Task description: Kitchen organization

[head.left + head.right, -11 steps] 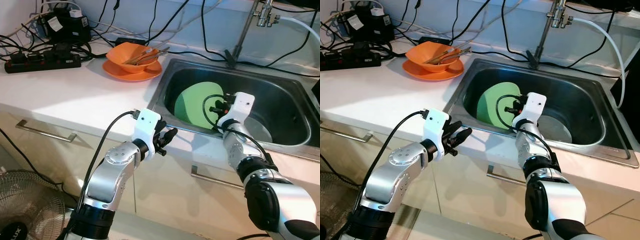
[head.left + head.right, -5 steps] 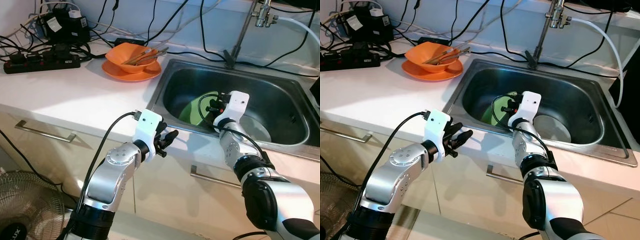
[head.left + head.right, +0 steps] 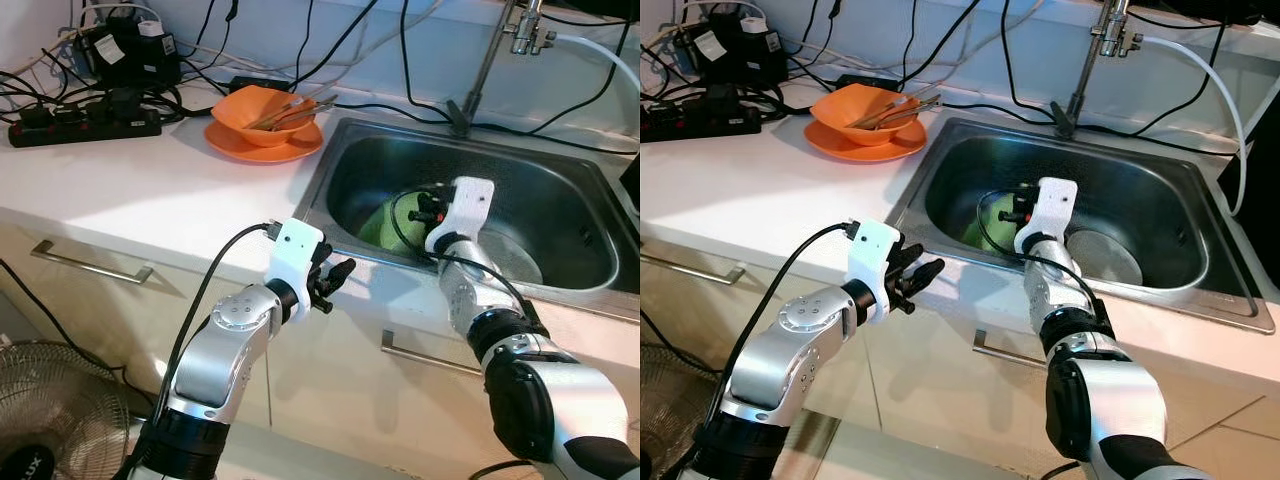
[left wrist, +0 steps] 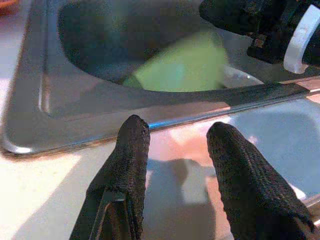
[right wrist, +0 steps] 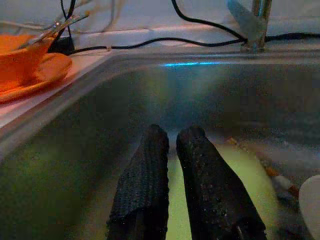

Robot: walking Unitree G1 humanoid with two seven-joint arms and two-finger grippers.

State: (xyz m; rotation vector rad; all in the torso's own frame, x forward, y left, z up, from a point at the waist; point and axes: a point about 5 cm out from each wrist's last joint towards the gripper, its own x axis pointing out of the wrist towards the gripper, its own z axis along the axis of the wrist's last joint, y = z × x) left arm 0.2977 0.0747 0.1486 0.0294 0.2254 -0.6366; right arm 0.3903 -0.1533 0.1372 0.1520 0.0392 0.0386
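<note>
White worktop (image 3: 150, 190) with a steel sink (image 3: 940, 165) let into it; drawer fronts below, cables and a power strip (image 3: 85, 125) at the back. An orange bowl (image 3: 262, 112) holding utensils sits on an orange plate (image 3: 250, 148) left of the sink. A green plate (image 3: 385, 225) lies in the basin, directly under the right gripper (image 5: 172, 137), whose fingers are nearly closed with nothing visibly held. The left gripper (image 4: 175, 145) hovers in front of the sink, by the worktop's front edge, fingers apart and empty, forearm raised.

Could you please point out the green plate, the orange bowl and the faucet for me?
green plate (image 4: 185, 67), left wrist view, on its face.
orange bowl (image 3: 250, 105), left eye view, on its inner wall.
faucet (image 3: 1087, 60), right eye view, on its stem.
</note>
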